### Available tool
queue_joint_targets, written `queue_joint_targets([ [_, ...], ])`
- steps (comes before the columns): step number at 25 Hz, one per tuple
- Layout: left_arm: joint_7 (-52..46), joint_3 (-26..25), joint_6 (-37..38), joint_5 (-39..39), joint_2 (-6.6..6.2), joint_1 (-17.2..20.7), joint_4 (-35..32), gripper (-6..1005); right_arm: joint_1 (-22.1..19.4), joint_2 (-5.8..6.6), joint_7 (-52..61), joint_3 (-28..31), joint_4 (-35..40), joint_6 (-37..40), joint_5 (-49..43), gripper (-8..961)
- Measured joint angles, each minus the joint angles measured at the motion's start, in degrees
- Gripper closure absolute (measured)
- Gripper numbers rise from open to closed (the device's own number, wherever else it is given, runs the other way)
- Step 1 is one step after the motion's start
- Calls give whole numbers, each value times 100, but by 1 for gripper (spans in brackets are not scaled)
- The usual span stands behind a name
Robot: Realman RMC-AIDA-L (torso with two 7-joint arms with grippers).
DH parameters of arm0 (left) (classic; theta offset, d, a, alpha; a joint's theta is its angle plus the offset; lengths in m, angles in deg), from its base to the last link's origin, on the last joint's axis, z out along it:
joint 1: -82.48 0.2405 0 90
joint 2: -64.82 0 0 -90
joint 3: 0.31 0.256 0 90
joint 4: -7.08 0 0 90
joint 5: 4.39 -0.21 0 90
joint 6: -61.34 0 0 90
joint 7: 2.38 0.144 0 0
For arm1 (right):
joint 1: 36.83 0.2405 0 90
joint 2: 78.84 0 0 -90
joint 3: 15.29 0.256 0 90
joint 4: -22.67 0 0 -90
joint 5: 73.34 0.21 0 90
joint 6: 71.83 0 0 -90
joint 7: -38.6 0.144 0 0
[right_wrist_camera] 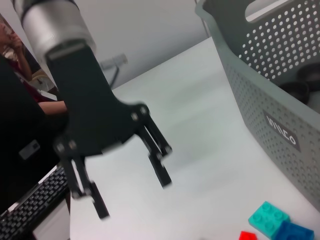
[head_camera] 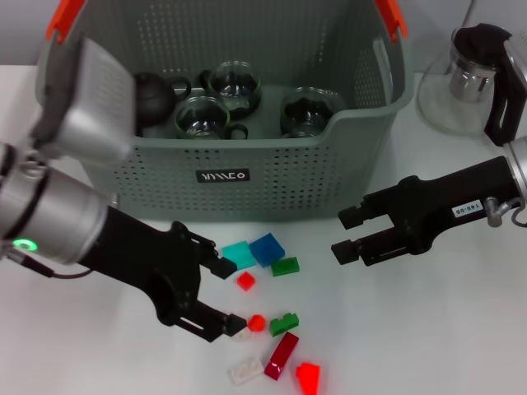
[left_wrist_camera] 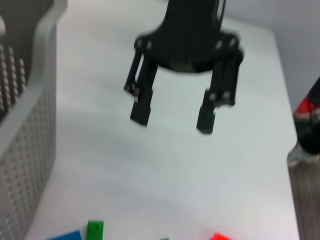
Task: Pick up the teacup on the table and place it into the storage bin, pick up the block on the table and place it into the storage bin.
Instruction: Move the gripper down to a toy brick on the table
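The grey-green storage bin (head_camera: 272, 164) stands at the back with three glass teacups (head_camera: 202, 117) and a dark teapot (head_camera: 156, 95) inside; no teacup shows on the table. Loose blocks lie in front of it: teal (head_camera: 239, 253), blue (head_camera: 266, 247), green (head_camera: 286, 266) and a small red block (head_camera: 245, 281). My left gripper (head_camera: 224, 296) is open and low over the table, its fingertips just left of the small red block and holding nothing. My right gripper (head_camera: 350, 234) hangs open and empty to the right of the blocks. It also shows in the left wrist view (left_wrist_camera: 172, 120).
More blocks lie nearer the front: a red round piece (head_camera: 256, 322), a green one (head_camera: 284, 322), a dark red one (head_camera: 282, 355), a white one (head_camera: 245, 370) and a red one (head_camera: 309, 377). A glass pitcher (head_camera: 469, 78) stands at the back right. A keyboard (right_wrist_camera: 30, 212) lies beyond the table edge.
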Motion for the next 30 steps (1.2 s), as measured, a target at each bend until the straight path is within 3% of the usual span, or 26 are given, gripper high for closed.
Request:
queue_joint_targets([
  [12, -1699, 1505, -988, -787, 11, -84, -96, 246, 75, 24, -203, -62, 33, 184, -284, 238],
  [30, -3849, 2792, -1624, -1549, 10, -226, -32, 247, 262, 12, -890, -113, 51, 383, -917, 237],
])
